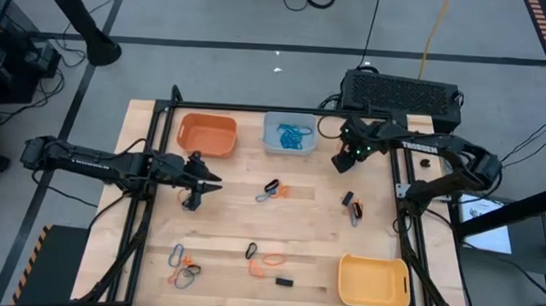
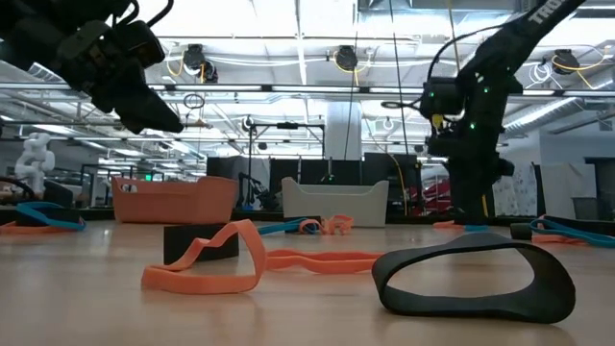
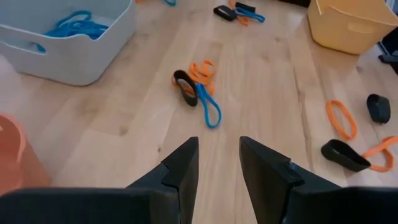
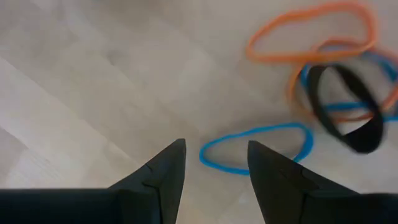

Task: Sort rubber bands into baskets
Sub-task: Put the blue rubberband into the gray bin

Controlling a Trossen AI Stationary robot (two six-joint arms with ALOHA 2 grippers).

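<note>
Left gripper (image 1: 213, 180) and right gripper (image 1: 346, 161), both parted and empty, hover over bare table (image 1: 316, 221).

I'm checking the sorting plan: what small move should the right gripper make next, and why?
Probably lower the right gripper onto the blue rubber band: its fingers are open, the band lies flat just ahead of them, and the blue-grey basket already holds blue bands. The left gripper hovers near the orange basket.
</note>
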